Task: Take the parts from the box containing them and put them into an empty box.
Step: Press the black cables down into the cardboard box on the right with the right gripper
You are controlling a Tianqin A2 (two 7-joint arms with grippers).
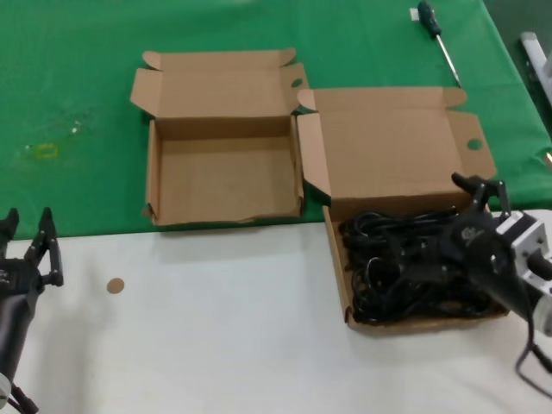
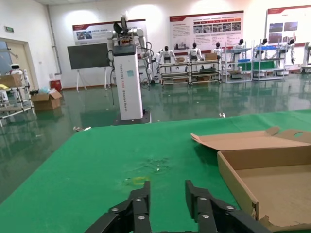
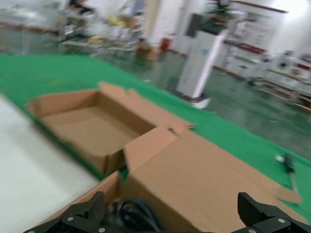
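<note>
The parts, a tangle of black power cords (image 1: 405, 259), fill the larger cardboard box (image 1: 341, 276) at the right, its broad lid (image 1: 392, 147) lying open behind it. The smaller empty box (image 1: 224, 177) sits open to its left, the two nearly touching. My right gripper (image 1: 479, 188) is open wide and hovers over the right end of the cords, holding nothing. In the right wrist view its jaws (image 3: 170, 201) frame the cords (image 3: 136, 213) and the lid (image 3: 209, 179). My left gripper (image 1: 28, 226) is open and empty at the near left, also shown in its wrist view (image 2: 167, 191).
A green-handled screwdriver (image 1: 435, 34) lies on the green cloth (image 1: 78, 78) at the far right. A small brown disc (image 1: 115, 285) lies on the white surface (image 1: 224, 319) in front. The empty box (image 2: 272, 179) stands right of my left gripper.
</note>
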